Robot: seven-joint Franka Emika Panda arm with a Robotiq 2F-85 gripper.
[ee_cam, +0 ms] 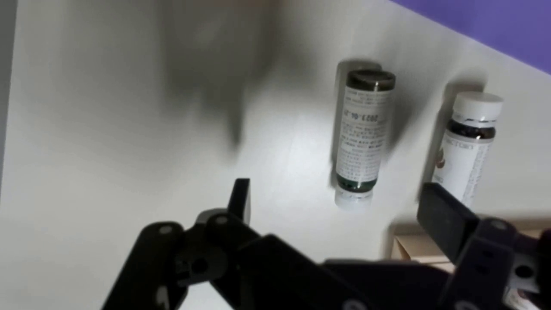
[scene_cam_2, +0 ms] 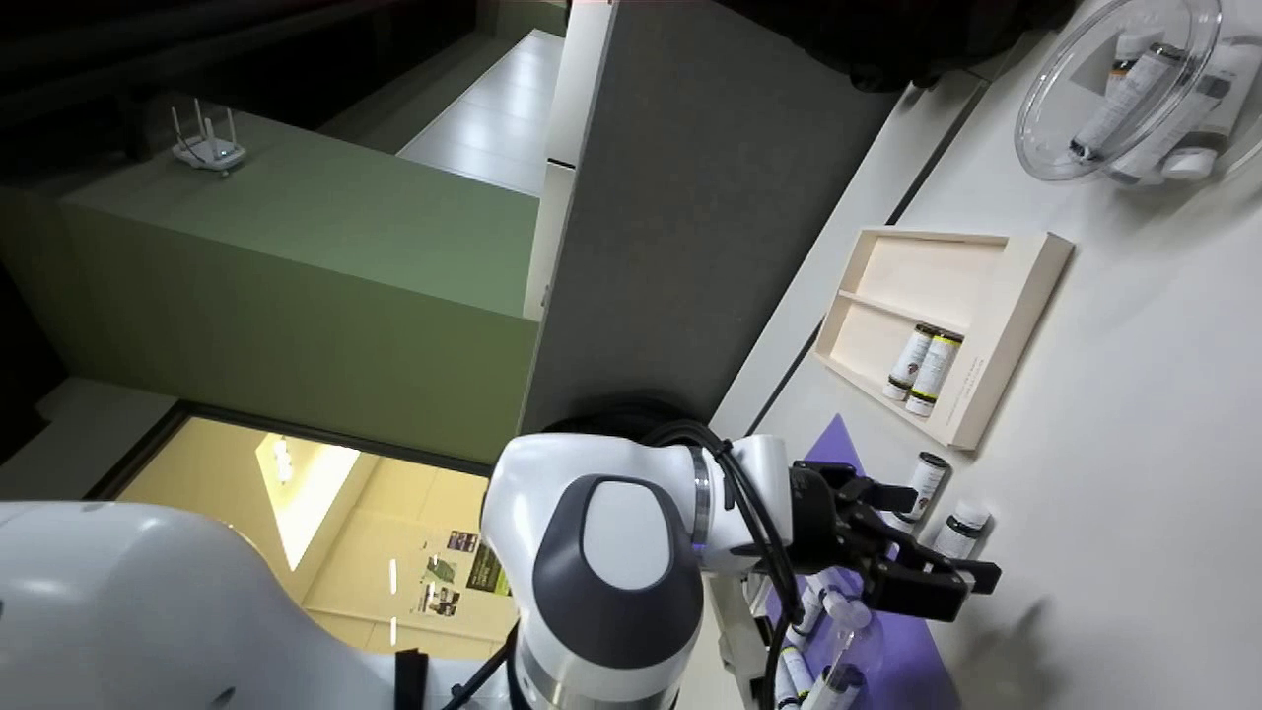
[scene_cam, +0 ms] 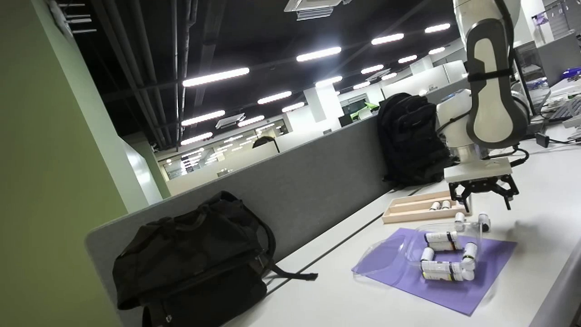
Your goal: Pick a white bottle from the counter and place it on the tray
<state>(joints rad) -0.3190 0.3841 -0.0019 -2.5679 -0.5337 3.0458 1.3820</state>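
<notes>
Wrist view has the likely pick: a white-labelled bottle [ee_cam: 366, 127] lying on its side on the counter [ee_cam: 86, 206]. It looks like dark glass to me, so probably light, stiff, smooth, ready to roll and breakable if dropped. I'd take it across the middle of the label [ee_cam: 360, 146], clear of the cap [ee_cam: 353, 198], without a hard squeeze. Above hangs the pincer [scene_cam: 486, 207], spread wide and holding nothing. Another bottle [ee_cam: 466, 148] lies just beside, so one finger [ee_cam: 445, 221] must slip down between them. In an exterior view, the tray [scene_cam_2: 1011, 340] sits near, two bottles [scene_cam_2: 935, 375] in it.
</notes>
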